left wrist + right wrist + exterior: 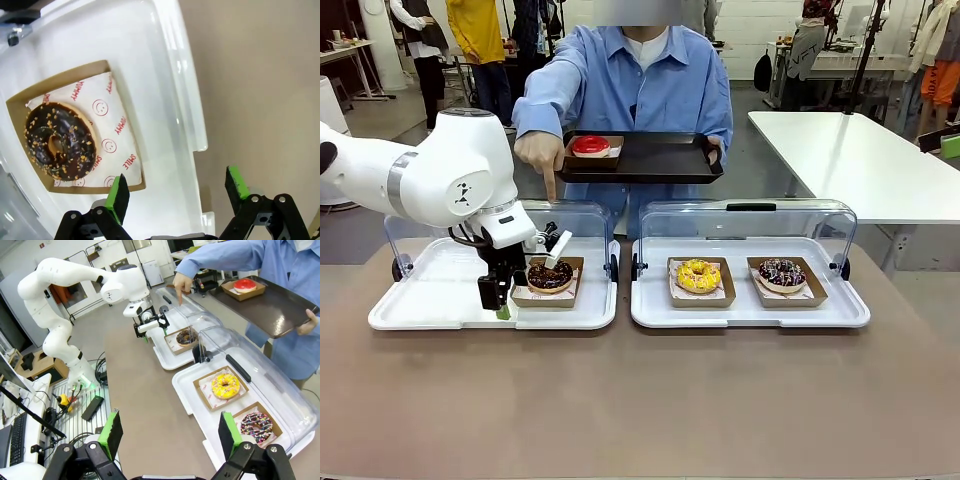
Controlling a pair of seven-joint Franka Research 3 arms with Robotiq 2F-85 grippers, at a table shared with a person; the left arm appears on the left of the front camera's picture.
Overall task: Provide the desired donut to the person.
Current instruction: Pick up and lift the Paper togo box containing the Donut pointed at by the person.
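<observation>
Plainly, the person (640, 90) across the desk (640, 400) points one hand (540, 150) straight down, index finger out, at the chocolate donut (60, 141). That donut is a ring with a small hole, coated in glossy dark glaze and scattered with pale brown nut crumbs. It rests on a white paper (107, 125) printed with red smiley faces and words, and the paper lies in a shallow brown cardboard tray (60, 80). The cardboard tray sits at the right end of the left white tray (440, 290), whose clear lid (585, 220) stands raised behind it.

The left fingers (119, 192) are spread wide and grip nothing. They hang low at the desk-side edge of the white tray, just beside the donut: one green pad is over the near corner of the cardboard tray, the other over the bare desk past the tray's rim.

The right fingers (111, 432) are likewise wide apart and empty, up above the desk.

With the other hand the person holds a black tray (660, 155) carrying a red donut (590, 146) in its own cardboard tray. On the right white tray (750, 312) sit a yellow donut (698, 275) and a dark sprinkled donut (781, 272).
</observation>
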